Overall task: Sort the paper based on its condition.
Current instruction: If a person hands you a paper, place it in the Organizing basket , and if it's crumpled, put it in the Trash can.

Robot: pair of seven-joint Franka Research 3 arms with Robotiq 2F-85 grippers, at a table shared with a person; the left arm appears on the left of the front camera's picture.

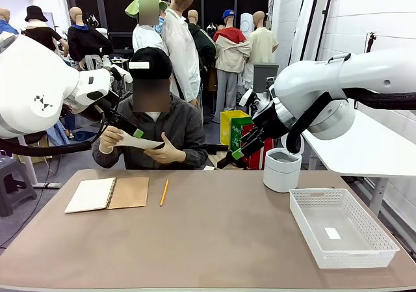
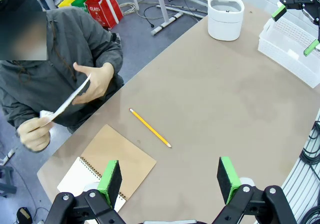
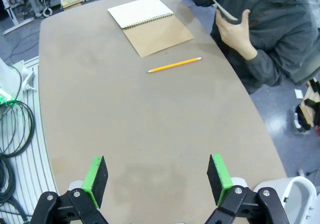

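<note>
Beyond the brown table (image 1: 214, 233), a person (image 1: 185, 126) holds a curved white paper (image 1: 149, 143).

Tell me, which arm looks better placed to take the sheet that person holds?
Probably left: the left end effector, open, hangs right beside the paper in the person's hands; the right end effector, also open, sits farther off.

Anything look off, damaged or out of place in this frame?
Nothing spilled or broken. The sheet of paper is off the table, bowed in the person's hands. Notebook lies open and flat, pencil beside it. A small white patch sits in the basket; scrap or label, cannot tell.
</note>
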